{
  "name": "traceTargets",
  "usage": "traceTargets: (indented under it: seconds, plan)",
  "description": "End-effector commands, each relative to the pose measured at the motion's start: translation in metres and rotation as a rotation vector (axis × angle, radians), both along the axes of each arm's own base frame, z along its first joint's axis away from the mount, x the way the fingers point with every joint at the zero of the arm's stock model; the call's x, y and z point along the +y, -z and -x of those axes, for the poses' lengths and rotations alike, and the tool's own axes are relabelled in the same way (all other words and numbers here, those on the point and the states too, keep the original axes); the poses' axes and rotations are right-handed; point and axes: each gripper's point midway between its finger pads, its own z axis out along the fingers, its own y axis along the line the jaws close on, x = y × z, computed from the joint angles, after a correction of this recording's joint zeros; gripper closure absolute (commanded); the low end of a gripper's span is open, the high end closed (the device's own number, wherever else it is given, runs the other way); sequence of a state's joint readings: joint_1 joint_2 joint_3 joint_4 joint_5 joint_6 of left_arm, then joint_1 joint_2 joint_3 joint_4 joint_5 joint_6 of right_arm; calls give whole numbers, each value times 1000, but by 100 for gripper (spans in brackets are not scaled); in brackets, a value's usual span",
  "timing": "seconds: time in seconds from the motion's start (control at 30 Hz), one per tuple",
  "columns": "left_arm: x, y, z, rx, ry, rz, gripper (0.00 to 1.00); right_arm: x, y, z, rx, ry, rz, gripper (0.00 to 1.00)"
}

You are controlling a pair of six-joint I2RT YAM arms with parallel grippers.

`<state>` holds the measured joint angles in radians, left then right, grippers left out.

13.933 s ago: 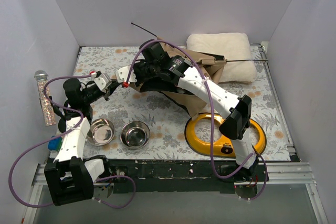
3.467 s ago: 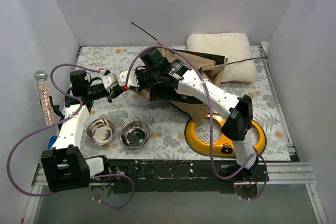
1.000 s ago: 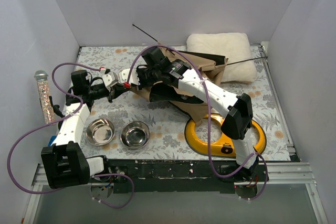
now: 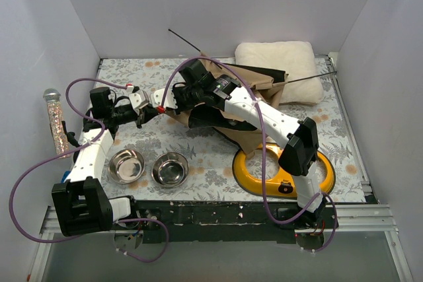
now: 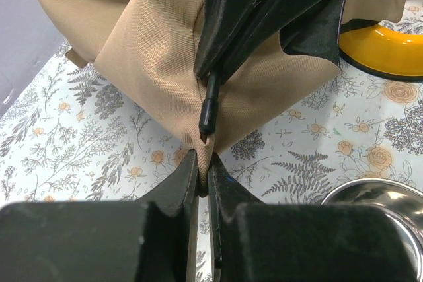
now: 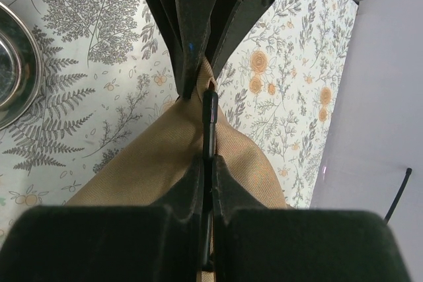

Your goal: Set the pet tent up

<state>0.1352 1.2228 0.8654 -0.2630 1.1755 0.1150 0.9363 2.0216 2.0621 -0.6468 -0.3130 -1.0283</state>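
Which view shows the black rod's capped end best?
Left wrist: the rod end sits in plain view against the tent corner. Right wrist shows it partly gripped by the right tool; overhead, it cannot be made out.

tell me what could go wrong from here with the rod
The left gripper pinches only the very tip of a corner of the pet tent, so the fabric may slip out. The black rod, clamped in the right gripper, has its tip beside that corner; it might slide past rather than seat. The steel bowls sit close to the left arm and could get knocked.
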Motion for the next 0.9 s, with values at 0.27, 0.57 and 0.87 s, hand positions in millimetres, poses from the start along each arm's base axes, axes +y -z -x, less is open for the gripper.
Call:
traceTargets:
  seconds: [0.27, 0.57, 0.87]
  plan:
    - [-16, -17, 7, -43, 58, -17, 100, -6, 20, -14, -78, 31, 114, 99]
    - [-14, -16, 1, -11, 26, -12, 100, -18, 16, 0, -103, -27, 116, 99]
    - [-15, -20, -5, 36, 9, 23, 100, -21, 13, 5, -115, -40, 108, 99]
